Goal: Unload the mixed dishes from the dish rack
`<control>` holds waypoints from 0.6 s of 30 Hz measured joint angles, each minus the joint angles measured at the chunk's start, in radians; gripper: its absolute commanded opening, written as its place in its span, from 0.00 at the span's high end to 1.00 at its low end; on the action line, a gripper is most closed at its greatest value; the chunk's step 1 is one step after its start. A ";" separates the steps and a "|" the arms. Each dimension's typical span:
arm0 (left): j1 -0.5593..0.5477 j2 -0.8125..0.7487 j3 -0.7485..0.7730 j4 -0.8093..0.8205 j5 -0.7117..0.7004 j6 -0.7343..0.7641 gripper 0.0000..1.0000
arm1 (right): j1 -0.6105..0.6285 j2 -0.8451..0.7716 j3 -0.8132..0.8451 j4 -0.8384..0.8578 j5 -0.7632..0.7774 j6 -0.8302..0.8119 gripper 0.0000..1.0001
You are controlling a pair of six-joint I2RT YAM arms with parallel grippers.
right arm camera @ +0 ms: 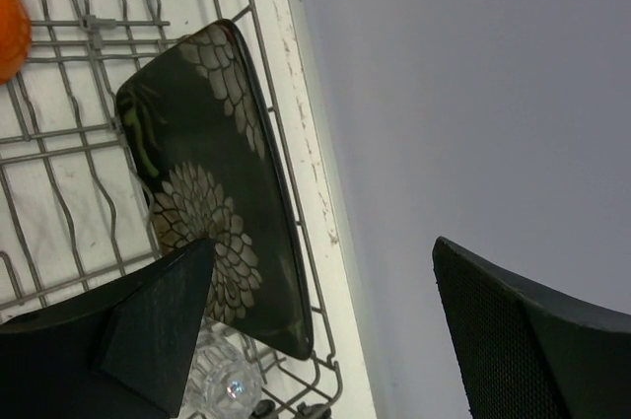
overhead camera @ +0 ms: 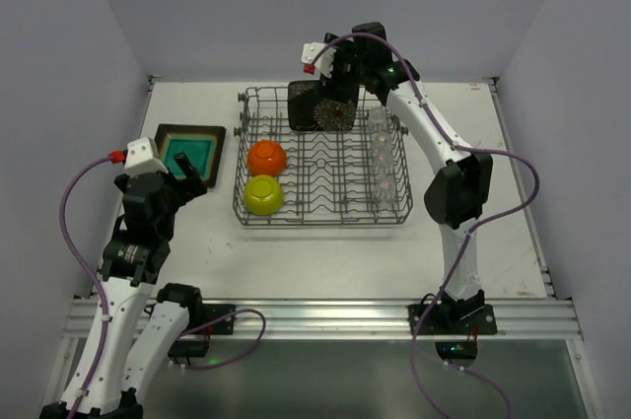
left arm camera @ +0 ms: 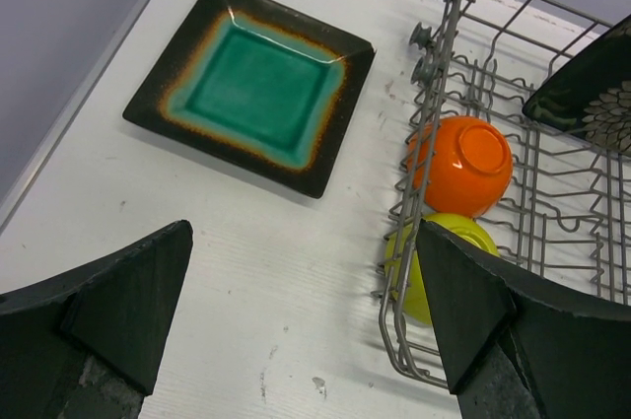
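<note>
The grey wire dish rack (overhead camera: 325, 221) stands mid-table. Inside it lie an orange bowl (overhead camera: 267, 157) and a yellow-green bowl (overhead camera: 263, 194), both upside down. The flower-patterned black plate (overhead camera: 320, 106) stands upright at the far end, and several clear glasses (overhead camera: 379, 158) line the right side. The teal-centred plate (overhead camera: 190, 153) lies flat on the table left of the rack. My left gripper (overhead camera: 182, 177) is open and empty above the table near that plate (left arm camera: 258, 84). My right gripper (overhead camera: 340, 79) is open above the flower plate (right arm camera: 212, 173), not touching it.
Grey walls close the table on the left, far and right sides. The rack's left rim (left arm camera: 434, 143) is close to my left gripper's right finger (left arm camera: 463, 311). A glass (right arm camera: 222, 380) sits just beside the flower plate's lower corner.
</note>
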 measured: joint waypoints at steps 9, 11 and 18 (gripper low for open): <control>-0.016 0.002 0.000 0.000 0.011 0.000 0.00 | 0.003 0.045 0.019 0.007 -0.055 -0.019 0.07; -0.019 0.002 0.000 0.000 0.013 0.000 0.00 | 0.003 0.056 0.019 0.034 -0.053 -0.027 0.07; -0.028 -0.001 0.000 0.000 0.016 0.000 0.00 | 0.003 0.116 0.015 0.128 -0.051 -0.056 0.15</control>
